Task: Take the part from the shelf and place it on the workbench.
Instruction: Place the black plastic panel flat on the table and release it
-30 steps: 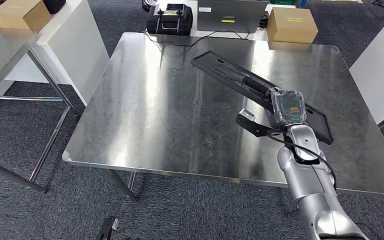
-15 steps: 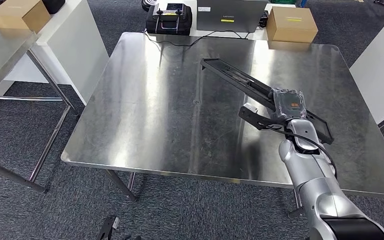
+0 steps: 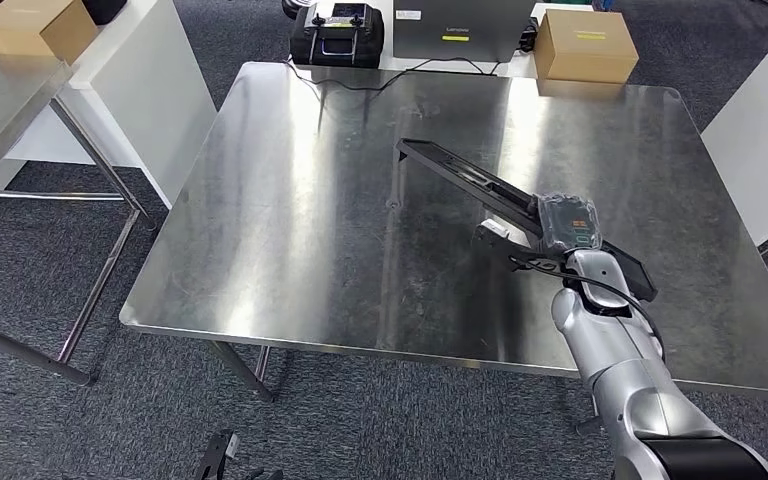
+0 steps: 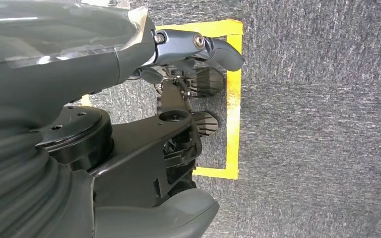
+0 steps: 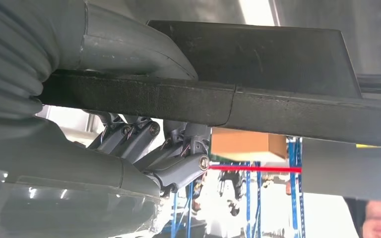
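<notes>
Steel counter (image 3: 340, 230) takes up most of the head view, standing on grey carpet (image 3: 110, 400), its shiny top bare on the left and middle. Beyond its far edge sit a dark laptop (image 3: 457, 30) with a yellow label, a black case to the left of it, and a brown cardboard box (image 3: 585, 47) to the right. A second cardboard box (image 3: 30, 25) rests on a white table (image 3: 150, 70) at the far left.

Long black part (image 3: 470, 180) lies slantwise over the right half of the counter, running from a far end near the middle to a near end by the right front edge. Its far end is held up off the steel surface; whether the near end rests on the counter I cannot tell.

Right robot hand (image 3: 567, 224), at the end of a silver arm (image 3: 620, 370) coming in from the near right, is closed around the part close to its near end. In the right wrist view the right robot hand (image 5: 144, 148) has its dark fingers (image 5: 178, 168) curled under the part's black edge (image 5: 278, 114), with the thumb over it.

Left robot hand (image 4: 178, 99) hangs above the carpet and a yellow floor marking (image 4: 233, 99), holding nothing, its fingers loosely spread.
</notes>
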Robot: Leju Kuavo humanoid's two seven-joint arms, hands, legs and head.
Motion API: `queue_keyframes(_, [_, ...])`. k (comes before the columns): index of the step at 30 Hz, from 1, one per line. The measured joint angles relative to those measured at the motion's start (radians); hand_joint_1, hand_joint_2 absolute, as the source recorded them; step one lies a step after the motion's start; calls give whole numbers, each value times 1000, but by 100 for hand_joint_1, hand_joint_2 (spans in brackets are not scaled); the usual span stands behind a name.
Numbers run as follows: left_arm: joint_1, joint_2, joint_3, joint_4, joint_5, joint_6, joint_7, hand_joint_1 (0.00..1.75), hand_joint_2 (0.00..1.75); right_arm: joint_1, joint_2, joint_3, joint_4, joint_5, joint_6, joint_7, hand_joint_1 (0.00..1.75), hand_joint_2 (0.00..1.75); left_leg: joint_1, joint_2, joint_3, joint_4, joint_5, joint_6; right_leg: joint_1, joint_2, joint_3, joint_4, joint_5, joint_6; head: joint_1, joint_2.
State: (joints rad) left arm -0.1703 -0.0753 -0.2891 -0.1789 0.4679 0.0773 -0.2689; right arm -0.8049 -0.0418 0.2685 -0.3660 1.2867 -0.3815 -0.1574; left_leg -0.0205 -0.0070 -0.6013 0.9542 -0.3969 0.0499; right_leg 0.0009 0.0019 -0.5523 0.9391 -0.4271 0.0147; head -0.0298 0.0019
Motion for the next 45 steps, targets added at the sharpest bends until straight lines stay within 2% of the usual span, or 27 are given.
queue_keyframes(4, [0,-1,1,0,1,0,0,0,175,17,7,-1,12,-1,-1,0,175,175,0,0,-3,0,0,0,0,0,-3,0,0,0,0,0])
queue_keyframes(8, [0,-1,0,0,0,-4,-3,0,175,28,9,-4,18,-2,-3,0,0,0,0,0,-3,-1,0,0,0,0,-4,0,0,0,0,0])
queue_keyframes(26, [0,-6,0,0,-4,-4,-27,0,175,27,9,-13,22,-3,-4,-3,0,0,0,1,-1,0,0,0,0,0,-2,0,0,0,0,0])
queue_keyframes(34, [0,-6,1,0,0,4,-25,0,175,12,16,-33,22,-44,7,-47,0,0,0,1,0,0,0,0,0,0,-1,0,0,0,0,0])
queue_keyframes(37, [0,-6,2,0,1,4,-23,0,175,9,30,-64,19,-131,80,-112,0,0,0,1,1,0,0,0,0,0,0,0,0,0,0,0])
queue_keyframes(43, [3,-2,3,0,0,-13,-21,0,175,10,65,-146,-10,-358,347,-269,0,0,0,1,1,0,0,0,0,0,1,0,0,0,0,0])
queue_keyframes(45, [6,2,3,0,2,-17,-22,0,87,10,72,-160,-27,-396,385,-294,0,0,0,1,1,0,0,0,0,0,1,0,0,0,0,0])
